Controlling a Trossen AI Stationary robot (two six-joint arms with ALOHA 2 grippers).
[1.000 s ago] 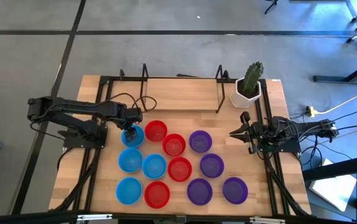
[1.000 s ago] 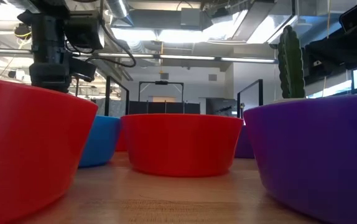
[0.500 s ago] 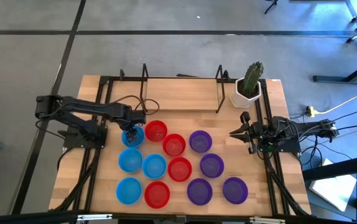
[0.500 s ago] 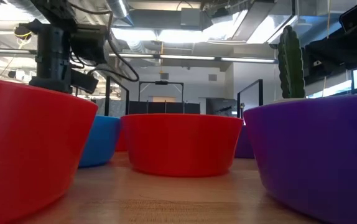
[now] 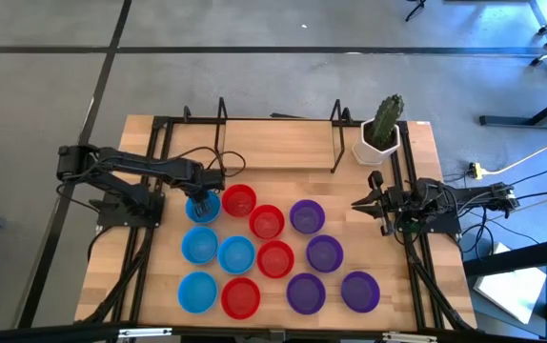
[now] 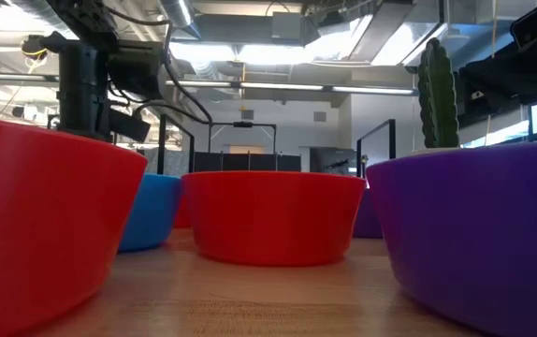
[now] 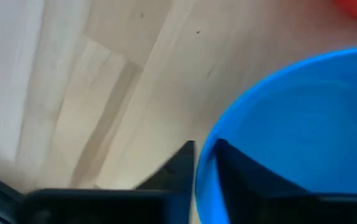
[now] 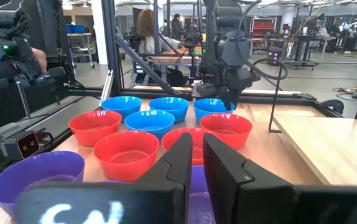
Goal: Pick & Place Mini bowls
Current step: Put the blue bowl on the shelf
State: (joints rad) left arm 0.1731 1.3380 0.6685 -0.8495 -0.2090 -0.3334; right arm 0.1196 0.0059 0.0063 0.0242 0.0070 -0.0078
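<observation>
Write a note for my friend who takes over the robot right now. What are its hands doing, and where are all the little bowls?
Left hand: its fingers pinch the rim of the far-left blue bowl, one inside, one outside. The bowl sits on the table.
Right hand: waiting at the right edge, nearly shut, holding nothing.
Bowls: a dozen clustered mid-table, blue on the left, red in the middle, purple on the right.
Done: the rim is gripped.
Left: lifting that bowl and placing it; I cannot tell where.
</observation>
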